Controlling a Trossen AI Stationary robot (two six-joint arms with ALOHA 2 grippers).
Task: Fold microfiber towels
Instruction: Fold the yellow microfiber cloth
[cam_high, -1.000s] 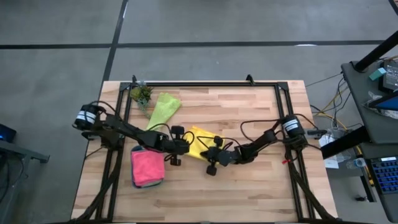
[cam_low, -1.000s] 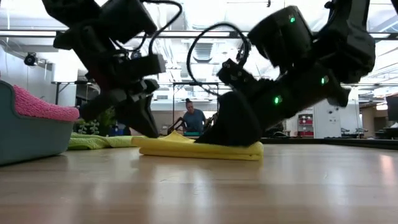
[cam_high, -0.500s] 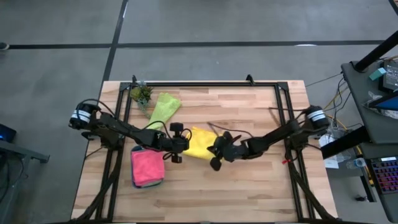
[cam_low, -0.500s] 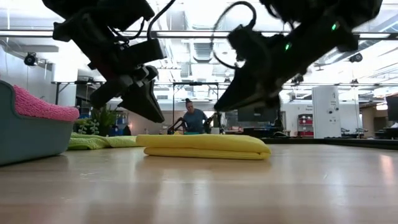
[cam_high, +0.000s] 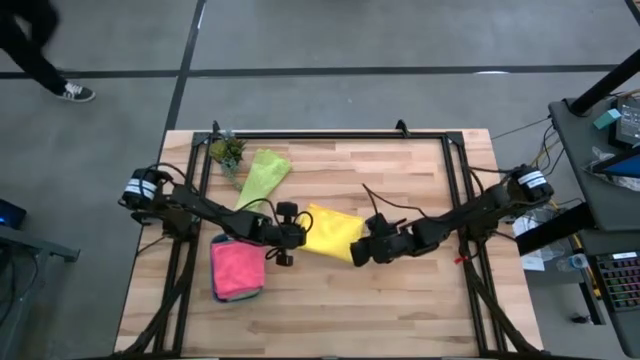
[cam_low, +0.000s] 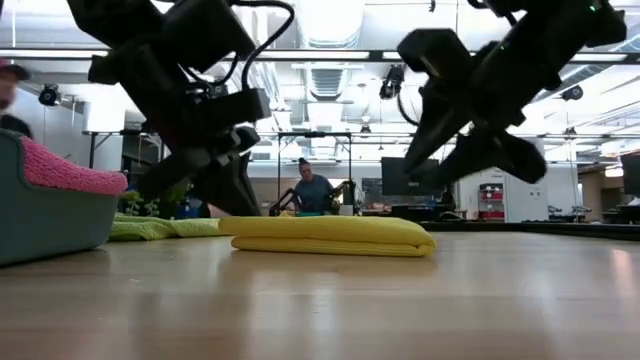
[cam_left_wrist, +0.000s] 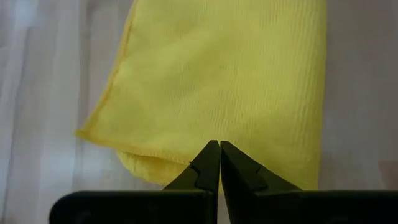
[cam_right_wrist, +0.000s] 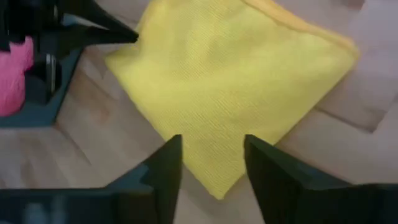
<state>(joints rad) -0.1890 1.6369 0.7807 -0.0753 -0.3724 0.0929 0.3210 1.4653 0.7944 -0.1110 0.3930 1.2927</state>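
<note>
Near the table's (cam_high: 400, 300) left edge, a teal tray (cam_high: 222, 290) holds a pink towel (cam_high: 237, 267); a plant (cam_high: 227, 152) and a lime towel (cam_high: 262, 173) lie toward the far left corner. Grey floor surrounds the wooden table, where a person's shoe (cam_high: 75, 92) shows. The low view alone shows a seated person (cam_low: 312, 189) in the room behind. The left gripper (cam_high: 283, 233), fingers pressed together and holding nothing, sits at the left edge of the folded yellow towel (cam_high: 330, 231) mid-table. The right gripper (cam_right_wrist: 211, 165), fingers spread and empty, hovers just above the towel's right edge.
</note>
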